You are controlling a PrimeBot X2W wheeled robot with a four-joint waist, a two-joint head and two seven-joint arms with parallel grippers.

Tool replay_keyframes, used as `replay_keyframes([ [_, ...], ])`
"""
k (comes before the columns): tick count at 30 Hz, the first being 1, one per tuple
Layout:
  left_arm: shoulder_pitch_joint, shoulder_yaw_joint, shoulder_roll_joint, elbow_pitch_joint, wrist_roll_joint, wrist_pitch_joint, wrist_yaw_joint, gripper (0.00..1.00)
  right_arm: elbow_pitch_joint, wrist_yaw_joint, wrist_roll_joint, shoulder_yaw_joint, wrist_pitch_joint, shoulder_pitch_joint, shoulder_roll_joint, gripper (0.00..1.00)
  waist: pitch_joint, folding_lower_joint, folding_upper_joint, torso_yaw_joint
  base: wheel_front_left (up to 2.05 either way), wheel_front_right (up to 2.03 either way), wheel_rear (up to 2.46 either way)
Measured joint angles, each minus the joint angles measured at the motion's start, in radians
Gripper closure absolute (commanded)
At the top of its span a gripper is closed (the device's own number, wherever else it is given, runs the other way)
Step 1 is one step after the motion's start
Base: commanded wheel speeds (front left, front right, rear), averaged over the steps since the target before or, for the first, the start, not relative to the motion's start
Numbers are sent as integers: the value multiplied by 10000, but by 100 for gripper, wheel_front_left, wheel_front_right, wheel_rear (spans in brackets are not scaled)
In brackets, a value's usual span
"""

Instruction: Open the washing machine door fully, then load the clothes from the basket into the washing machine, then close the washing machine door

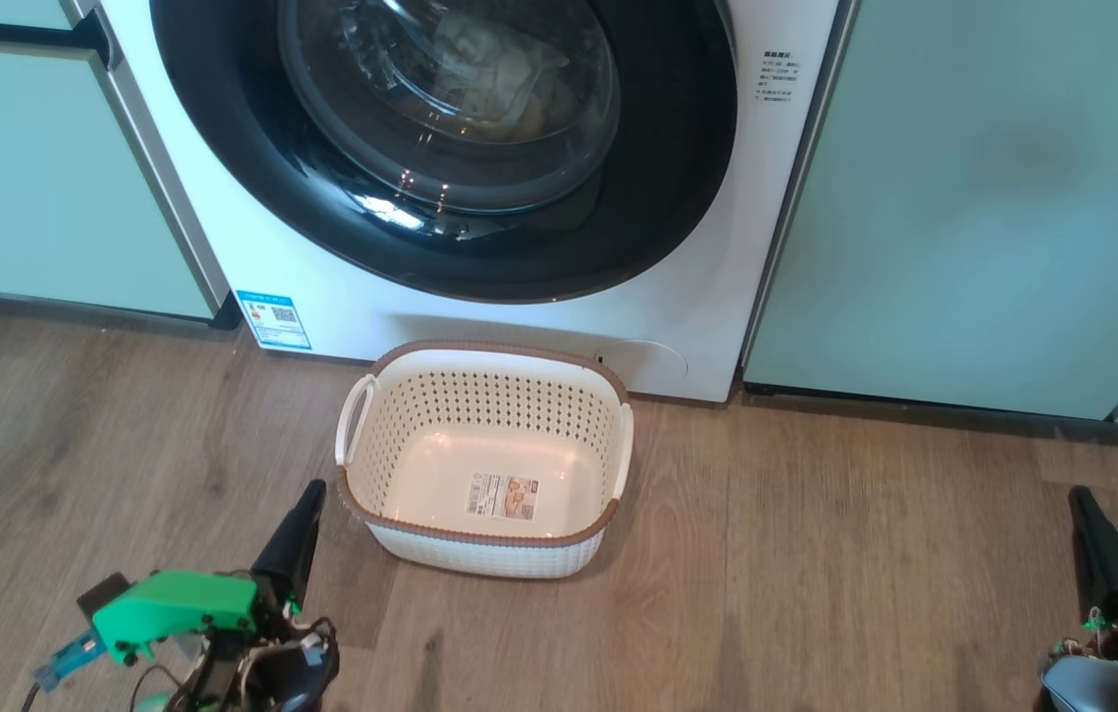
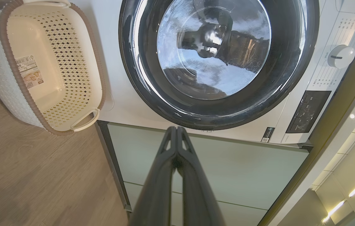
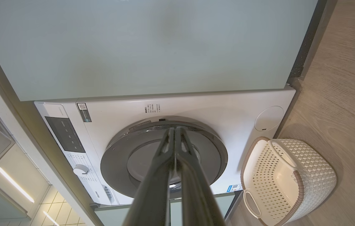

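**Both arms low before the big white front-loading washing machine (image 1: 341,307).** The left gripper (image 1: 306,504) hangs over the wood-grain floor (image 1: 816,593), its two long dark fingers pressed together on nothing. The right gripper (image 1: 1084,509) is likewise pressed together and empty.

The small rectangular white perforated plastic basket with a brown rim (image 1: 489,405) stands on the floor just ahead and to the right of the left gripper, and well to the left of the right gripper. Its bare floor carries only a label (image 1: 502,496).

The large round glossy black-rimmed washing machine door (image 1: 450,227) lies ahead of and above both grippers, flat against the machine front and apparently shut. The soft pale yellow clothes (image 1: 509,104) appear to lie behind its glass, though reflections blur them.

Judged state: loading done, door closed.

Risks:
- **Latch:** the door may rest against the front without its latch caught. The pictures cannot settle this.
- **Pinched fabric:** a garment edge caught in the gasket would cause that and let the door spring back.
- **Basket:** a sideways swing of the left arm could knock the light basket, which sits near that gripper's tip.
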Motion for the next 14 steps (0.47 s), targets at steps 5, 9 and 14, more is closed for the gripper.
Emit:
replay_keyframes([
  [5, 0, 4, -2, 0, 13, 0, 0, 100, 0, 0, 0, -2, 0, 0, 0, 100, 0, 0, 0, 0, 0, 0, 0],
  [9, 0, 6, -2, 0, 13, 0, 0, 100, 0, 0, 0, -4, 0, 0, 2, 100, 0, 0, 0, 0, 0, 0, 0],
  [14, 0, 8, -4, 0, 13, 0, 0, 100, 0, 0, 0, -6, 0, 0, 2, 100, 0, 0, 0, 0, 0, 0, 0],
])
